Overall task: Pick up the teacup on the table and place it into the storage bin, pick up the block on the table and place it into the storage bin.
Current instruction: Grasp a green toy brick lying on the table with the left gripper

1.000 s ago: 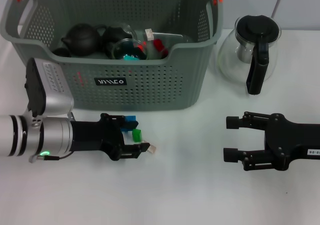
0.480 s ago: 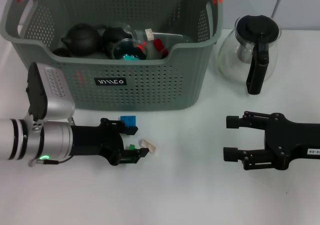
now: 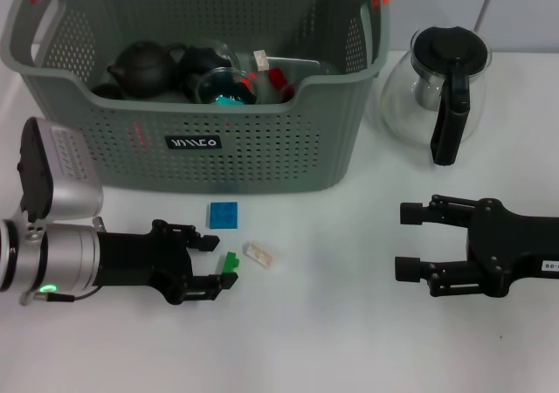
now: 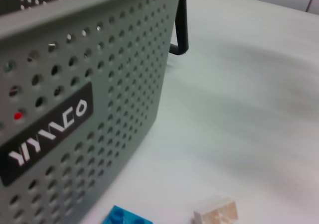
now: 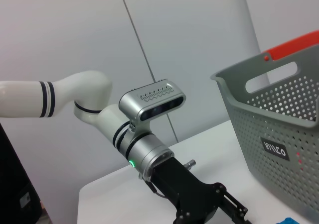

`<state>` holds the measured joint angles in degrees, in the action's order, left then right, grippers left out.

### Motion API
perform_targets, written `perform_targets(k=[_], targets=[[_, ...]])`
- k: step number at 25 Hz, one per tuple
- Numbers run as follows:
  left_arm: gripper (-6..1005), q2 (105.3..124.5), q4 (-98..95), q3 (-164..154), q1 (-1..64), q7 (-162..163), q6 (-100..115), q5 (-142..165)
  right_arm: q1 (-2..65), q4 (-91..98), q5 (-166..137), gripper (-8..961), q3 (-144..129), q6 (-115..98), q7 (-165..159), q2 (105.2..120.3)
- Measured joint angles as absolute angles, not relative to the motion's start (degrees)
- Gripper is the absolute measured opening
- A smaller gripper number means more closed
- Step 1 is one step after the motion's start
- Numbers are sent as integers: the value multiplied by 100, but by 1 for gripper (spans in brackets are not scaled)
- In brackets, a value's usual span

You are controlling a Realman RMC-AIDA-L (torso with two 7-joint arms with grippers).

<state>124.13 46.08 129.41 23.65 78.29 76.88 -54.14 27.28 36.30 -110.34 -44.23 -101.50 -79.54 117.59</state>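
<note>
Perforated grey plastic storage bin (image 3: pixel 262 162); small green block (image 3: pixel 230 260) seemingly between left gripper (image 3: pixel 220 260) jaws.

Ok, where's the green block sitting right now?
In the head view the green block is on the table, just in front of the left gripper, with the blue block behind it and the clear block beside it.

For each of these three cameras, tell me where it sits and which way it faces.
Head: high, looking down at bin, pot, both hands.
Left wrist: low by the table, facing the bin wall, blue block, clear block; no own hand.
Right wrist: faces across at left hand.
Shared: the bin's label.
</note>
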Motion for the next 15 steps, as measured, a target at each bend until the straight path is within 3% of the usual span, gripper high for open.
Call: perform_targets(k=[15], targets=[[624, 12409, 4785, 12764, 2347, 8329, 7955, -5125, 2729, 3630, -11039, 914, -4386, -10158, -7950, 11750]])
